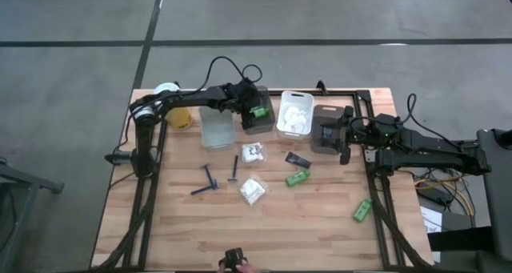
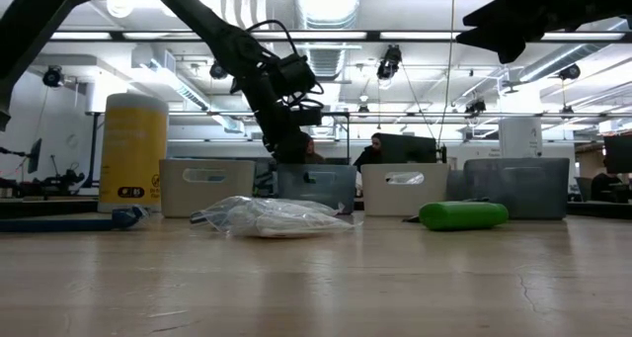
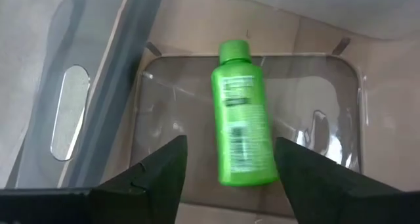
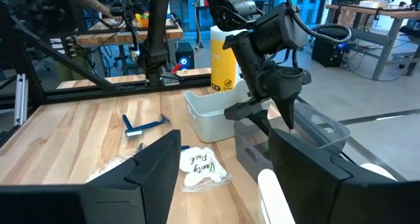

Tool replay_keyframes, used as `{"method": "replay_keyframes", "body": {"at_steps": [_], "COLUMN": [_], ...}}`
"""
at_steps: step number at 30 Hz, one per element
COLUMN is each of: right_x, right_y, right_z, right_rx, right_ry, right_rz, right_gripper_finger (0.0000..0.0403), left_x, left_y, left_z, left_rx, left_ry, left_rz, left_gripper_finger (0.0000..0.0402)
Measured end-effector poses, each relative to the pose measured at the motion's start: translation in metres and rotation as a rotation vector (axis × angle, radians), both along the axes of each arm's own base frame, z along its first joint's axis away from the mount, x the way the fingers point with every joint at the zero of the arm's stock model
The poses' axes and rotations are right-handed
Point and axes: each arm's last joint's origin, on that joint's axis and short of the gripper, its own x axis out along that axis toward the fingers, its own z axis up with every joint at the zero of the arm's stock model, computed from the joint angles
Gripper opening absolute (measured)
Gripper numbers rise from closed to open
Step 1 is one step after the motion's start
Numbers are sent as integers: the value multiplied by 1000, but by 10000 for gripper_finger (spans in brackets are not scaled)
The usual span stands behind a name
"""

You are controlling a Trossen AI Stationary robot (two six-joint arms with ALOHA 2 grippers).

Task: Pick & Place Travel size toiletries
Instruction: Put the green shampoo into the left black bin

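My left gripper point(image 1: 256, 103) point(image 3: 230, 144) hovers open over a grey see-through bin point(image 1: 250, 127) point(image 3: 164, 86). A green tube point(image 3: 241, 133) point(image 1: 259, 111) lies flat on that bin's floor, between and below the fingers, untouched. My right gripper point(image 1: 346, 137) point(image 4: 223, 142) is open above the dark grey bin point(image 1: 324, 137). Loose on the table lie three blue razors point(image 1: 210, 181) point(image 1: 234, 169), two white packets point(image 1: 253, 153) point(image 1: 253, 191), a black sachet point(image 1: 298, 158) and two green tubes point(image 1: 298, 178) point(image 1: 362, 210).
A clear bin point(image 1: 217, 130) and a white bin point(image 1: 294, 114) holding white packets flank the grey one along the far side. The yellow canister point(image 1: 172, 106) stands at the far left. A black frame point(image 1: 376, 185) runs along the table's right side. A small dark thing point(image 1: 234, 259) sits at the near edge.
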Motion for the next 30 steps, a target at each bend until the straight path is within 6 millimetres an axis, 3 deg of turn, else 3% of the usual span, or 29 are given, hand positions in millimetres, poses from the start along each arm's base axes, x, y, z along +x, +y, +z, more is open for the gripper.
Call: {"method": "replay_keyframes", "body": {"at_steps": [6, 21, 30], "right_x": [0, 0, 0], "right_y": [0, 0, 0], "right_z": [0, 0, 0], "right_rx": [0, 0, 0], "right_ry": [0, 0, 0], "right_rz": [0, 0, 0], "right_gripper_finger": [220, 253, 281], "left_x": [0, 12, 18], "left_y": [-1, -8, -33], "left_z": [4, 57, 73], "left_rx": [-14, 33, 44], "left_ry": [4, -82, -131], "left_rz": [13, -18, -70], "left_gripper_finger": [239, 238, 236]}}
